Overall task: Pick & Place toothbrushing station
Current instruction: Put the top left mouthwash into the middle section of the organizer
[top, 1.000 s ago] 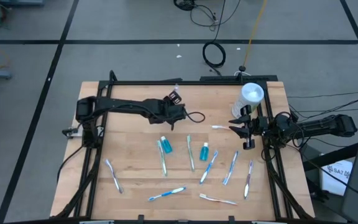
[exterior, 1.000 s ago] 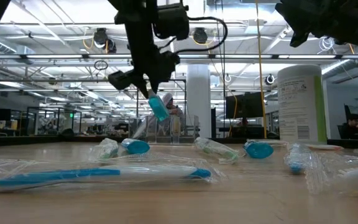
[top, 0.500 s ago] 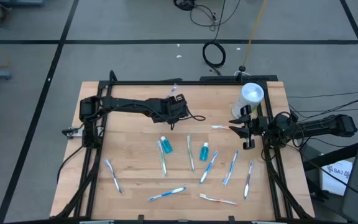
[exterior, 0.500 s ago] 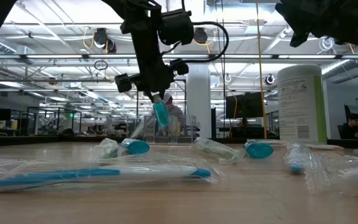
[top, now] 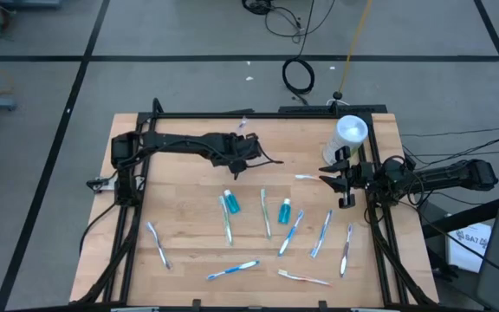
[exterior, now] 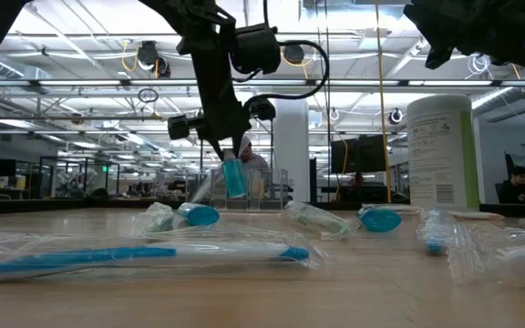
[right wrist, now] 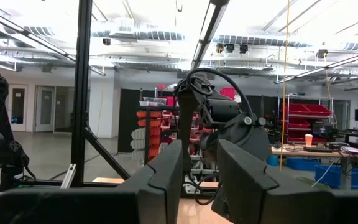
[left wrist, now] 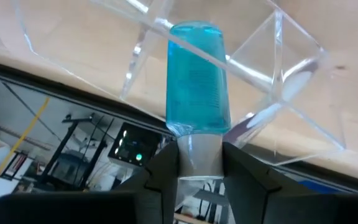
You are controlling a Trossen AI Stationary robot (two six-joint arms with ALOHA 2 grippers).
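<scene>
Progress early: left claw (left wrist: pixel 201 163) clamped on toothpaste tube (left wrist: pixel 197 78) over clear cup (left wrist: pixel 278 68); toothbrushes (top: pixel 264 213) remain on surface (top: pixel 189 234) (right claw (top: pixel 343 184) apart, idle).

Left gripper (left wrist: pixel 201 163) clamped on the pale cap end of a teal toothpaste tube (left wrist: pixel 197 78), clear plastic cup (left wrist: pixel 272 87) just beyond, wooden bench (left wrist: pixel 61 37) behind

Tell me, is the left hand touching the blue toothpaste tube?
Touching. In the left wrist view, the left hand has both fingers pressed against the white cap end of the toothpaste tube, with no gap visible.
</scene>
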